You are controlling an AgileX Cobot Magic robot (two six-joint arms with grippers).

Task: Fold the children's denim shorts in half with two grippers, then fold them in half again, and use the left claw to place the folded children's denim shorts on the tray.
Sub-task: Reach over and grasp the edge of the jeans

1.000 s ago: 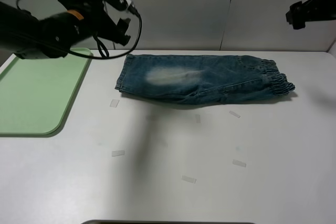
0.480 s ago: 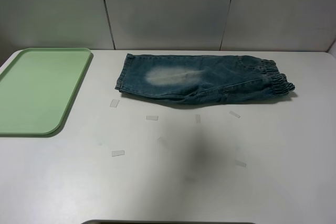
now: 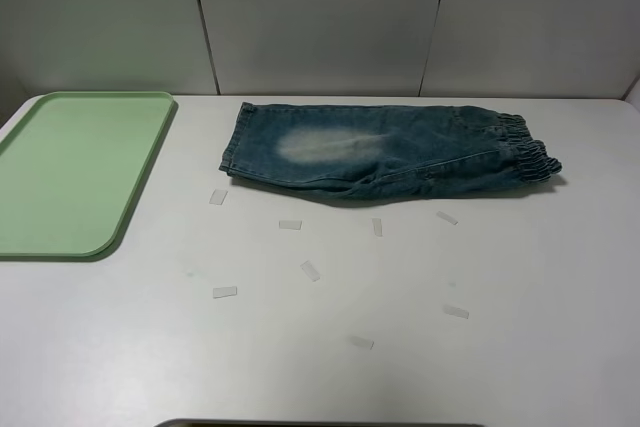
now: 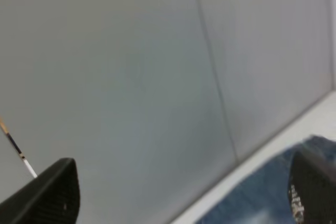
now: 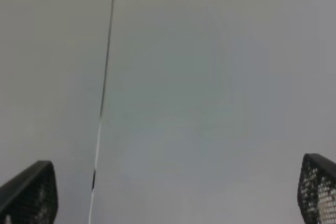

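The children's denim shorts lie folded lengthwise on the white table at the back, hem to the left, gathered waistband to the right, with a faded patch on top. A strip of the shorts shows in the left wrist view. The pale-green tray lies at the far left and holds nothing. Neither arm shows in the high view. The left gripper is open, raised, facing the back wall. The right gripper is open and faces only the wall.
Several small clear tape strips lie scattered on the white table in front of the shorts. Grey wall panels stand behind the table.
Both arms rose out of the high view: the left arm was over the tray's back corner a second ago, the right at the top right. Shorts and tray have not moved.
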